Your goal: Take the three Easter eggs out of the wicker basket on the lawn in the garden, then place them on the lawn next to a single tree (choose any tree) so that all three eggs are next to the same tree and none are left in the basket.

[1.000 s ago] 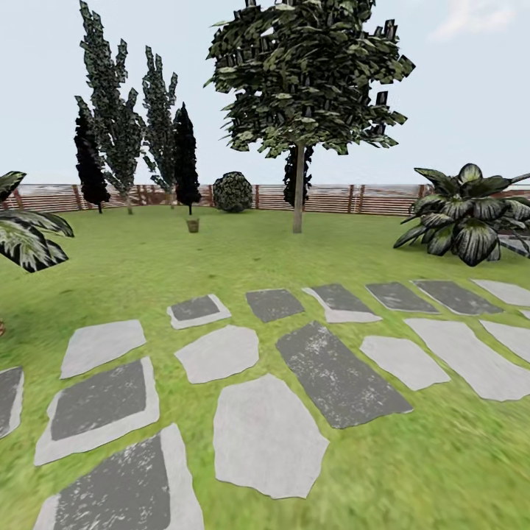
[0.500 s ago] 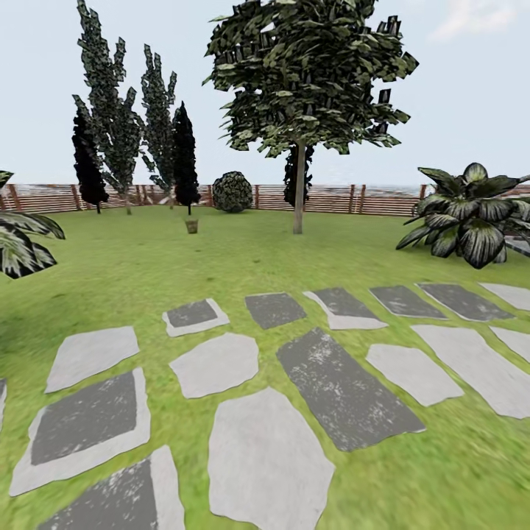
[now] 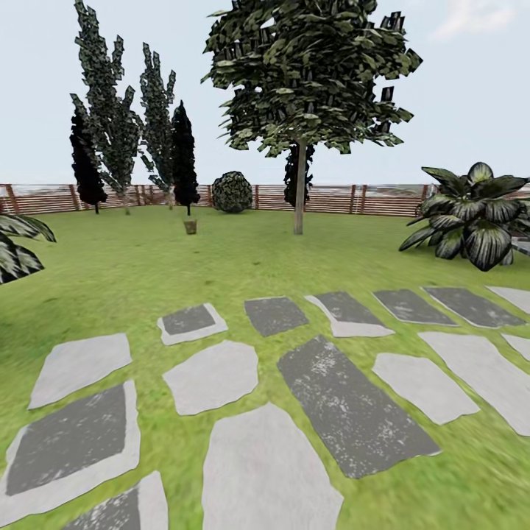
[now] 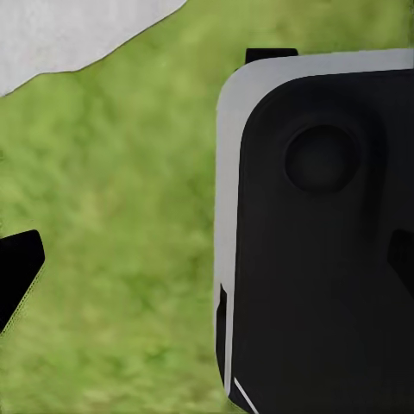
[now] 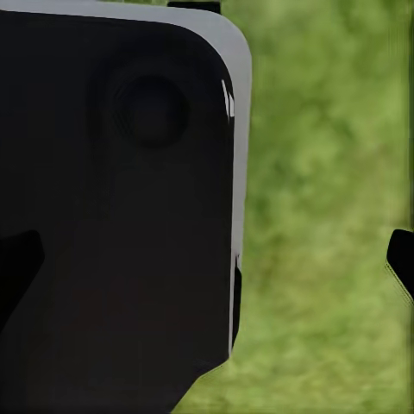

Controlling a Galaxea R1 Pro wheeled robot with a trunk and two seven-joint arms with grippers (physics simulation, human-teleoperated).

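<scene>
Trouble from here would mostly come from the ground between you and the wicker basket (image 3: 191,226). You face a patch of grey stepping stones (image 3: 353,412) set in the lawn (image 3: 243,258), and the basket stands well beyond them, far off on the grass, near the dark narrow cypress-like trees (image 3: 184,154) and to the left of the broad-leafed tree (image 3: 299,188) with its straight trunk. If you steer by the wrong landmark you could drift toward the round bush (image 3: 232,192) by the fence (image 3: 353,199) or into the big striped-leaf plant (image 3: 471,221) on your right; another such plant (image 3: 18,243) pokes in at the left edge. Arriving too fast or off-line, you could knock the basket over and scatter whatever it holds.

From this far, the basket reads as a small brownish, bucket-shaped thing standing upright on the grass. It is too small to tell you whether the eggs are inside.

Both wrist views look down at blurred grass past a large dark rounded-corner body with a pale rim. In each you see only dark slivers at the edges, so you cannot tell how far either gripper is open, nor whether it holds anything.
</scene>
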